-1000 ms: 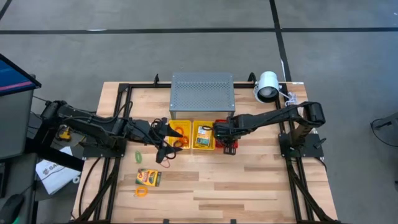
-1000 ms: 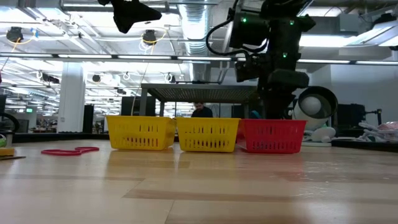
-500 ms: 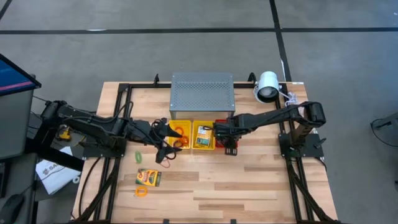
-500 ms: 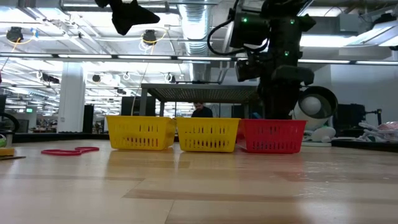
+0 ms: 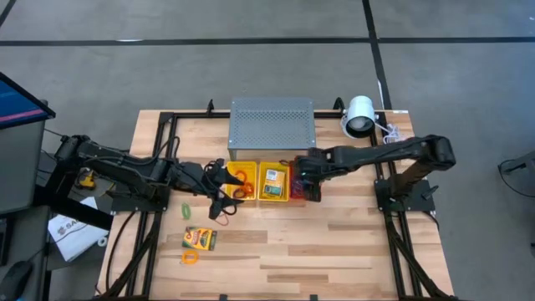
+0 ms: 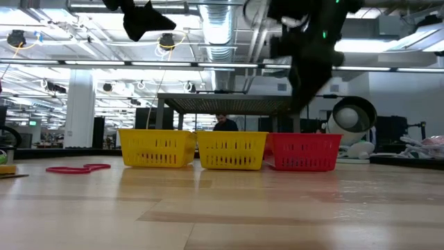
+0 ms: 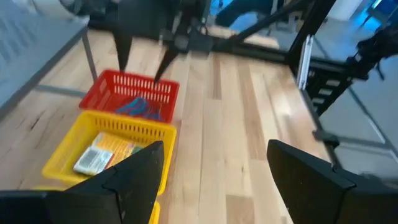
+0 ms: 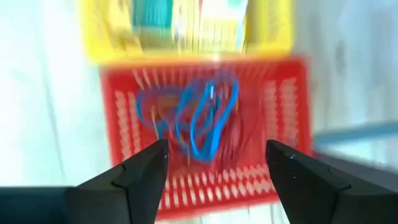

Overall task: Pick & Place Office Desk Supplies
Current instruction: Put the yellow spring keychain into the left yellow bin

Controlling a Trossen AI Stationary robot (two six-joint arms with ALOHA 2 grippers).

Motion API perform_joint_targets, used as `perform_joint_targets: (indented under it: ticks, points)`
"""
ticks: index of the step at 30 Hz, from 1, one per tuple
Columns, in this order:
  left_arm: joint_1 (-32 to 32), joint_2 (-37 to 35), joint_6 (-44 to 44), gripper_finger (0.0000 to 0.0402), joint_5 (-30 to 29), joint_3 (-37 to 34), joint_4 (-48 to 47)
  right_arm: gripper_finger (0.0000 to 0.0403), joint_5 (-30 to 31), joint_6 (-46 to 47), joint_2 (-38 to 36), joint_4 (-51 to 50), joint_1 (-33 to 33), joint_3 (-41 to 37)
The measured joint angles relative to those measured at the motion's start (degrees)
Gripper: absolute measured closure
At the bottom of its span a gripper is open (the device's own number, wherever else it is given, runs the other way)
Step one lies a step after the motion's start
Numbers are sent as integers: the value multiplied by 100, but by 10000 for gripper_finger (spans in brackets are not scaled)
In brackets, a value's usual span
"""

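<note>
- Above the red mesh basket [image 5: 303,189] we see the right gripper [image 5: 306,182], its two fingers spread apart and holding nothing.
- Directly below that gripper, inside the red basket, lies a tangle of blue band loops [image 8: 198,118]; the right wrist view shows them loose on the basket floor, clear of both fingers.
- Just beside the right gripper, toward the left arm, stands a yellow mesh basket [image 5: 273,183] with a yellow-and-green card box [image 5: 272,181] lying flat in it.
- Beyond that one sits a second yellow basket [image 5: 240,182] with orange band loops [image 5: 242,176] in it, and the left gripper [image 5: 219,186] hangs over its outer edge, fingers spread and empty.
- Near the left gripper, on the bare tabletop [image 5: 334,242], we find a red band loop [image 6: 78,168] and a green band loop [image 5: 186,210].
- Farther out from the left gripper toward the tabletop's front lie another yellow-and-green card box [image 5: 200,239] and an orange band loop [image 5: 190,257].
- Behind both grippers stands the grey perforated metal box [image 5: 272,126].
</note>
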Motion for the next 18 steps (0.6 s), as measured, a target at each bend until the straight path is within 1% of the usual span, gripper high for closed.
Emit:
perform_joint_targets:
  ticks: [3,6,9,12,14,18]
  points:
    - [0,0,-34,119,1,0,-310,143,-15,63,-436,536,147,0]
    - [0,0,-289,119,22,0,-675,143,-162,20,-806,1273,385,0]
    - [0,0,-492,119,272,0,-953,143,-321,-52,-1024,1981,667,4]
    - [-1,0,-764,119,623,0,-1172,143,-323,-169,-1028,2417,959,6]
    - [-15,0,-945,119,820,0,-1337,143,-323,-200,-928,2533,1124,6]
    - [-214,0,-1291,119,868,0,-1812,143,-326,-198,-603,2645,1393,2]
